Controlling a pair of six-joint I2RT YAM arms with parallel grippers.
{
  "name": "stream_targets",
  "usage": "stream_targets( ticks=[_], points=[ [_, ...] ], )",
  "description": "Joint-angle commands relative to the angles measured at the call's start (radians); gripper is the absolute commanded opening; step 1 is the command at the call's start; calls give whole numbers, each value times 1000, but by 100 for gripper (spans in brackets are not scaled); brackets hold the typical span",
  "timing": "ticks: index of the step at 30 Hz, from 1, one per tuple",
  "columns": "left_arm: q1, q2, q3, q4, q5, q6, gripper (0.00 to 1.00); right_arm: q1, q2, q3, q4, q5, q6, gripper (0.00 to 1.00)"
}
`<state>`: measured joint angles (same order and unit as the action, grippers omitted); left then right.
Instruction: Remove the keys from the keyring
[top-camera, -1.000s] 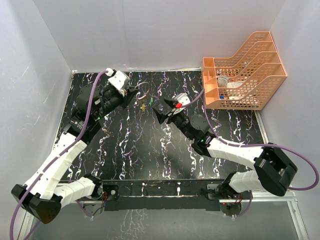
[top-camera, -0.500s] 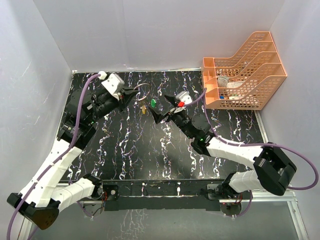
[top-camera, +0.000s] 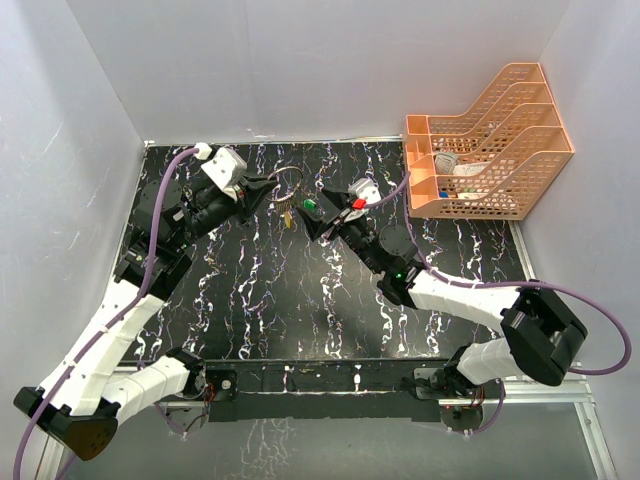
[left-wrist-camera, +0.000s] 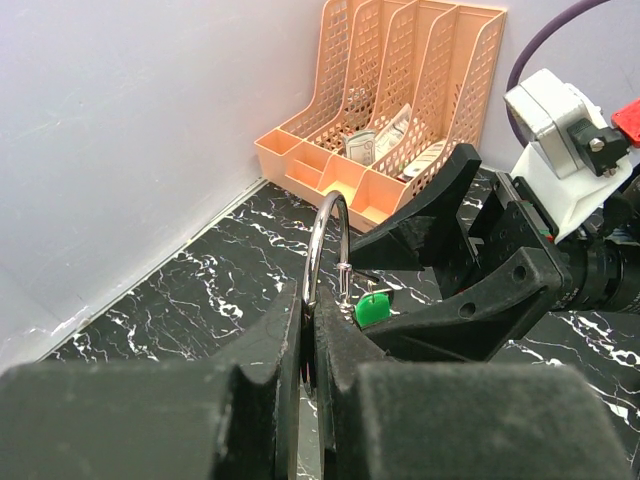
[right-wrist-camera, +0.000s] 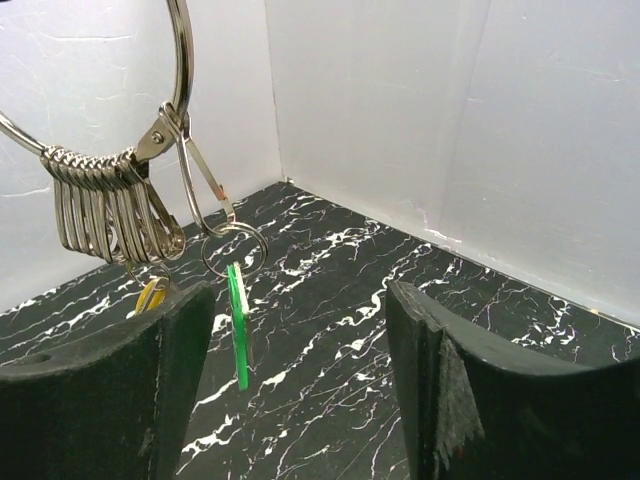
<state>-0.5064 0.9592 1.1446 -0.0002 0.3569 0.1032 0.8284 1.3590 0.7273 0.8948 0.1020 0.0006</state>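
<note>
My left gripper (top-camera: 270, 191) is shut on the silvery keyring (top-camera: 291, 180) and holds it upright above the black marble table; the ring stands up between its pads in the left wrist view (left-wrist-camera: 324, 232). Several small clips hang from the ring (right-wrist-camera: 181, 70). The green-headed key (right-wrist-camera: 238, 325) hangs on a small ring below them; it also shows in the top view (top-camera: 309, 208) and the left wrist view (left-wrist-camera: 373, 309). A yellow-headed key (right-wrist-camera: 150, 295) hangs behind the left finger. My right gripper (right-wrist-camera: 300, 340) is open, with the green key just inside its left finger.
An orange mesh file organiser (top-camera: 490, 140) holding a few small items stands at the table's back right corner. White walls close in the table at the back and on both sides. The two grippers are close together at the back middle.
My left arm has raised the keyring slightly. My right gripper has moved left and back towards the hanging keys, so the green key now hangs at its open jaws.
</note>
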Motion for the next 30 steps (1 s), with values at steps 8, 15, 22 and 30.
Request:
stream_targets(
  ticks=[8,15,22,30],
  points=[
    [-4,-35,-20,85,-6,-20,0,-5,-12,61,22,-27,-16,36],
    [-4,-30,-31,75,-50,-15,0,-5,-33,69,-17,-51,-31,0],
    [-4,-26,-62,85,-138,-6,0,-5,-106,111,-223,-55,-96,0],
    [-4,6,-90,79,-199,-5,33,-3,-150,344,-692,26,-270,0]
  ],
)
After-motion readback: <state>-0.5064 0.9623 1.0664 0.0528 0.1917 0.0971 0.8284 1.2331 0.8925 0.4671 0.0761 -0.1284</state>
